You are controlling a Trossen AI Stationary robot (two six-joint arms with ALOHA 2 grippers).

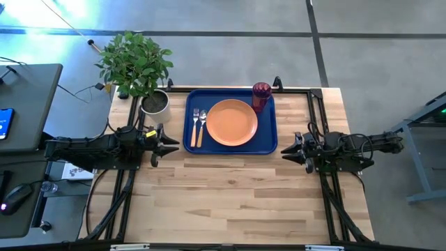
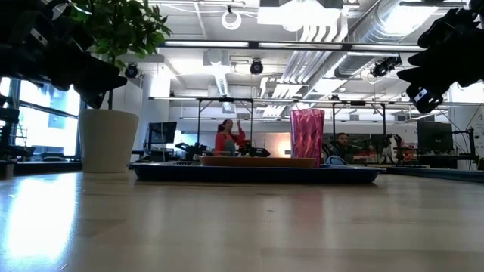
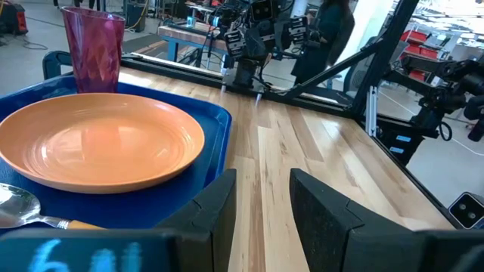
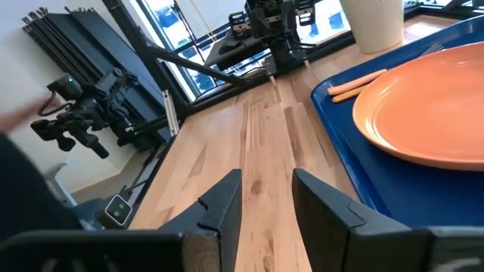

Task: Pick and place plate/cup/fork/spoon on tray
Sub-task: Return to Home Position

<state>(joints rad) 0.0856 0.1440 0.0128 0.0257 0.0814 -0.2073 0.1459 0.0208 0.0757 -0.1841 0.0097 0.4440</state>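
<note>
The dark-blue tray (image 1: 268,139) lies at the table's far middle. On it rest the orange plate (image 1: 232,123), the fork (image 1: 194,128) and the spoon (image 1: 202,127) side by side at its left, and the dark-red cup (image 1: 260,96) upright in its far right corner. My left gripper (image 1: 174,145) hovers open and empty just left of the tray. My right gripper (image 1: 286,150) hovers open and empty just right of the tray. The plate (image 3: 98,147), cup (image 3: 92,47) and spoon bowl (image 3: 15,205) show in the left wrist view.
A potted plant in a white pot (image 1: 155,103) stands at the table's far left corner, next to the tray. The near half of the wooden table (image 1: 237,202) is bare. People show in the room beyond (image 2: 227,137).
</note>
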